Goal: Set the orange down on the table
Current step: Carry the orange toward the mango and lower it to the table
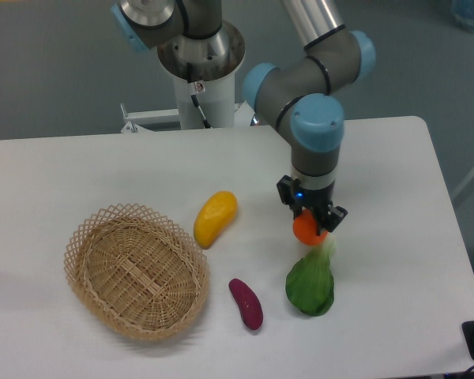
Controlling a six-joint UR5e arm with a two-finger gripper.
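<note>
The orange (305, 229) is small, round and reddish-orange, held between the fingers of my gripper (311, 224) at the right middle of the white table (395, 237). The gripper points down and is shut on the orange. The orange is right by the pale stem end of a green leafy vegetable (311, 282). I cannot tell whether the orange touches the tabletop or the vegetable.
A woven wicker basket (136, 270) stands at the front left and holds nothing. A yellow-orange mango-like fruit (215, 218) lies right of the basket. A purple eggplant-like item (246, 303) lies near the front edge. The arm's base (199, 71) is at the back.
</note>
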